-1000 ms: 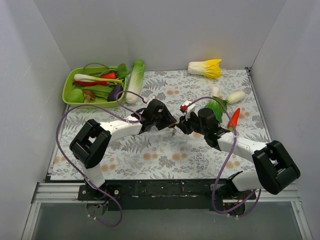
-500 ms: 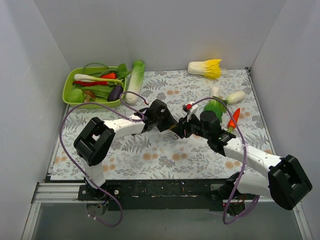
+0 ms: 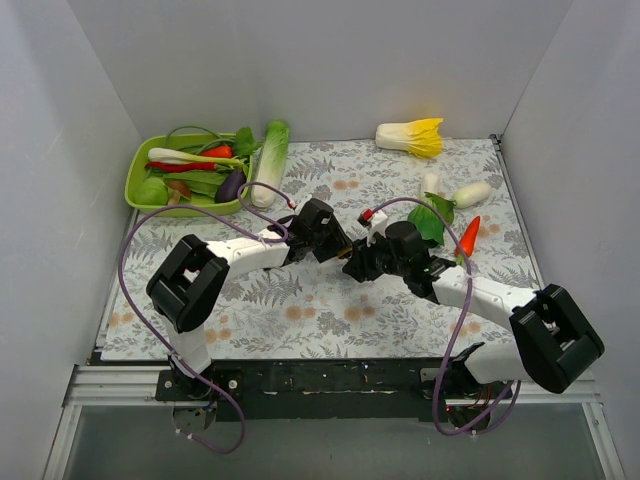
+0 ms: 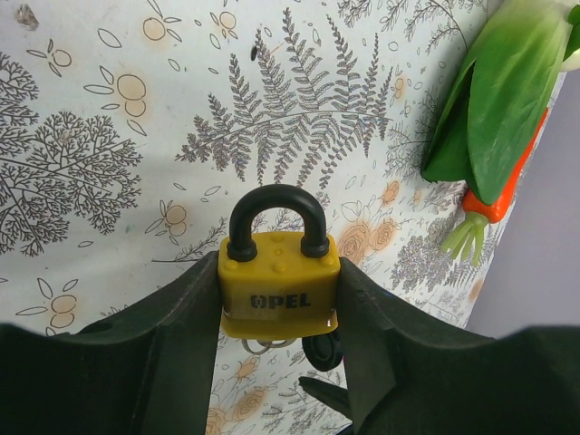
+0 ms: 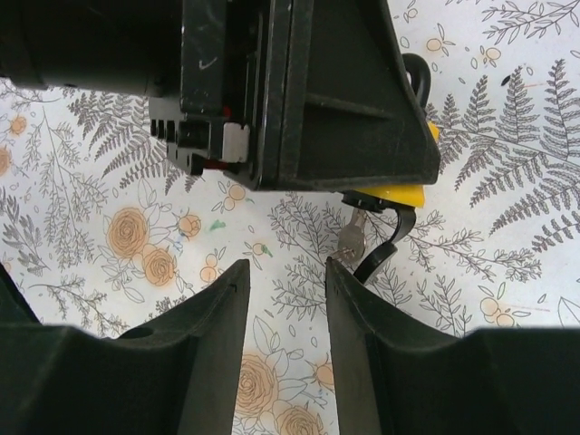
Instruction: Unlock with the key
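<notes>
At centre of the desk [image 3: 290,300], which is covered by a cloth printed with ferns and orange blossoms and enclosed by plain white walls [image 3: 350,60] on three sides: one yellow padlock [image 4: 279,285], black shackle closed, pinched by its sides in the jaws of the left gripper [image 3: 338,243]. A key [image 5: 351,237] with a black head hangs at the padlock's underside. The right gripper [image 5: 287,267] faces the left one, jaws spread with only cloth between them, tips near the key but apart from it. Far left: a green tray [image 3: 135,172] of toy vegetables, with a long cabbage [image 3: 270,160] beside it. Far edge: a yellow-tipped cabbage [image 3: 412,137]. Right side: a white radish [image 3: 472,193], a leafy green [image 3: 432,215] and a carrot [image 3: 467,237].
</notes>
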You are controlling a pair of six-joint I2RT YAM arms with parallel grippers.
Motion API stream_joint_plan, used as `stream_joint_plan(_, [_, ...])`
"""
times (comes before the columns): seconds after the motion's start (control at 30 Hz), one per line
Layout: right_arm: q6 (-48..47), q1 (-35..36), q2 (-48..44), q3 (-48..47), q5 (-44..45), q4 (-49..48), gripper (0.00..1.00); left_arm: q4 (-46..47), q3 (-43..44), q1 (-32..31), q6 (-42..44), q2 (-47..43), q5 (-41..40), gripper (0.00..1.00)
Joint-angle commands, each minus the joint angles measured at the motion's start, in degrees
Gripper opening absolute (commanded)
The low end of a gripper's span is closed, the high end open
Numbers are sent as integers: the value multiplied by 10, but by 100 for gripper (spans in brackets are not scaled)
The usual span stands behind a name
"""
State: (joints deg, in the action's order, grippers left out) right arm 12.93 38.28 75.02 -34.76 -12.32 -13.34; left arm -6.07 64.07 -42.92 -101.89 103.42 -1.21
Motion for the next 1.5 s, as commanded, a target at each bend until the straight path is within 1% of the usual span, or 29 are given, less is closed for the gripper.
stream_joint_plan(0.0, [11, 7, 16, -39, 7, -27, 46, 11, 18, 0, -6, -40, -10, 0])
stream_joint_plan(0.23, [11, 13, 42, -53, 38, -20, 47, 11, 19, 0, -4, -42, -9, 0])
stream_joint_plan(0.37, [10, 13, 51, -59, 87, -4, 46, 12, 18, 0, -5, -45, -12, 0])
stream_joint_plan(0.5, [7, 13, 57, -65, 112, 12, 46, 12, 17, 0, -5, -48, -14, 0])
stream_joint_plan(0.67, [8, 13, 52, -61, 114, 4, 46, 14, 11, 0, -5, -52, -15, 0])
stream_joint_plan(1.03, [14, 10, 79, -61, 119, -11, 45, 27, 2, -1, -9, -62, -11, 0])
stream_joint_plan(1.23, [22, -1, 74, -61, 114, -21, 46, 32, -4, -2, -12, -65, -9, 0])
stream_joint_plan(1.47, [35, -25, 80, -58, 95, -26, 36, 42, -11, -4, -13, -70, -10, 0])
